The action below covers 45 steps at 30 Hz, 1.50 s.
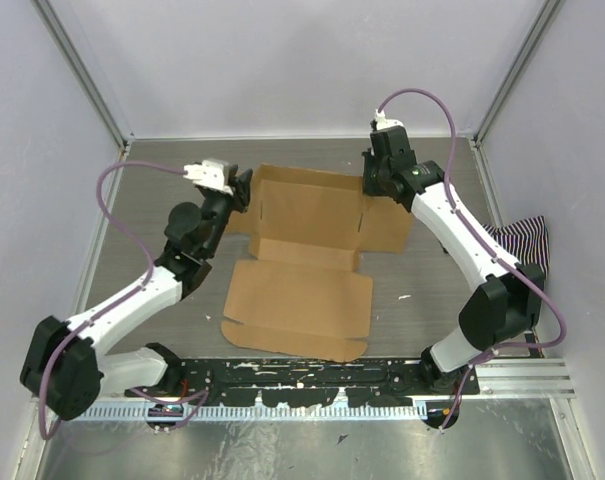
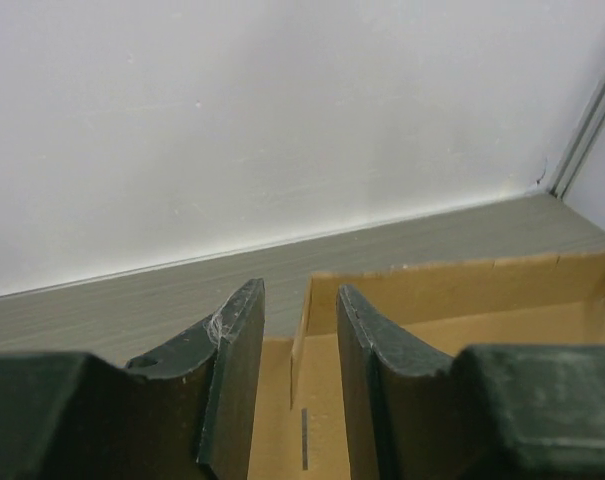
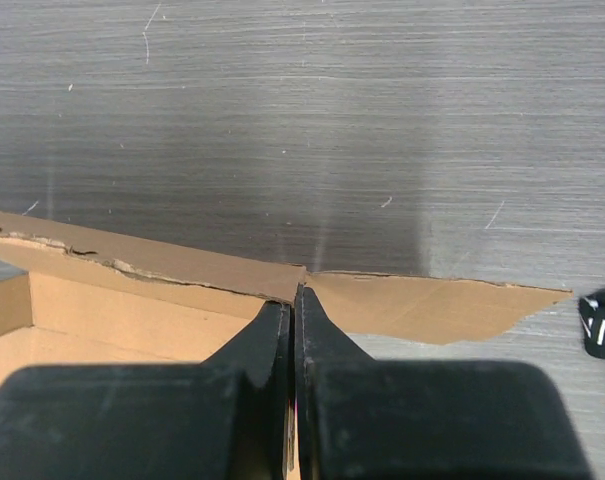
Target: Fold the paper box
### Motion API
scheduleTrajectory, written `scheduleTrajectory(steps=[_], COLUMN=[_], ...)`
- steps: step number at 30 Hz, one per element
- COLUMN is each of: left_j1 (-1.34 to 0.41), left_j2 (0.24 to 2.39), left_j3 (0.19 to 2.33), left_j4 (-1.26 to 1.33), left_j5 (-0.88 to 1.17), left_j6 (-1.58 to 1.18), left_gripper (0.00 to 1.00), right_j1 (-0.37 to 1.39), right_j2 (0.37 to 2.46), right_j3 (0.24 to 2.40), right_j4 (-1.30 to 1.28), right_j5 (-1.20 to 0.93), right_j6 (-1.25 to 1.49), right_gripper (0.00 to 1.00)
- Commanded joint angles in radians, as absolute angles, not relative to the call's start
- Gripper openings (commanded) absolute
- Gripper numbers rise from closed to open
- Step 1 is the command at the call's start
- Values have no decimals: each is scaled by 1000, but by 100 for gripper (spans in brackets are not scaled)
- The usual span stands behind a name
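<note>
The paper box (image 1: 300, 300) sits mid-counter (image 1: 422, 300) between the two arms, only half formed. The far wall is up at the far end, while the big lid panel lies flat toward the arm bases. On the right side a flap (image 3: 432, 305) is splayed out flat on the counter. There's a striped cloth (image 1: 527, 238) off to the right, well apart from the box and not part of this.

The left fingers (image 2: 237, 350) are spread. In the left wrist view the far wall's left corner shows in the gap between them, not squeezed as far as I can see. The right fingers (image 3: 267, 345) are pressed together, tips right at the crease where that flat flap meets the box. I can't tell whether a sliver of cardboard is actually caught between them.

My read is that this is the side-wall step: each arm works its own end of the tray, and nothing is locked in yet. The next move probably wants both sides brought up square, then the corner tabs turned inward so the next panel can fold over them. The tricky part is the thin card — push off the crease and it'll likely buckle, or the whole sheet slides on the counter.
</note>
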<state>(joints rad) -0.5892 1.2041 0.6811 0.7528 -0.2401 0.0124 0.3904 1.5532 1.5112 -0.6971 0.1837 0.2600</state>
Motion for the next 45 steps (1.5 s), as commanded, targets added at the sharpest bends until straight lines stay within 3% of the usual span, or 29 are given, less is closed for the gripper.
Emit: scheduleTrajectory(steps=[1, 8, 14, 34, 45], left_j1=[-592, -593, -593, -594, -592], left_j2=[1133, 1165, 1191, 1240, 1333], left_j3=[817, 959, 989, 1042, 1098], left_j4=[382, 108, 25, -48, -143], left_j5=[-318, -307, -261, -241, -223], left_j6=[-39, -118, -165, -173, -243], left_gripper=[42, 37, 34, 33, 4], right_j1=[390, 437, 526, 539, 558], right_j2=[1467, 1387, 1332, 1249, 1236], right_j3=[1435, 1245, 1121, 1018, 937], right_j4=[-462, -202, -9, 139, 102], right_j5=[187, 280, 415, 488, 487], right_j6=[267, 260, 220, 245, 322], right_gripper=[1, 1, 1, 1, 1])
